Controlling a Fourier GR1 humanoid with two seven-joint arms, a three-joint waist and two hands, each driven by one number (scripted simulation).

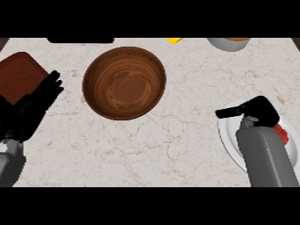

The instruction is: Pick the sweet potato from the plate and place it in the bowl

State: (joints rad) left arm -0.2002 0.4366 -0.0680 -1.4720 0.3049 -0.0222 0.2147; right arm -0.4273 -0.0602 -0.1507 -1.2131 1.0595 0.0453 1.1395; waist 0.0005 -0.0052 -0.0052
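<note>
The sweet potato [283, 135] shows as a reddish sliver on the white plate [228, 138] at the right, mostly hidden behind my right forearm. My right hand [257, 111] hovers over the plate's far part, beyond the sweet potato, and its thumb sticks out to the left. The brown wooden bowl [125, 82] stands in the middle of the counter, well left of the plate, with nothing in it. At the left edge my left hand [29, 109] rests open, fingers up.
A reddish-brown board [9, 77] lies under and behind the left hand. Along the counter's far edge are a black object [81, 40], a yellow piece [173, 41] and a grey cup [228, 43]. Bare marble lies between bowl and plate.
</note>
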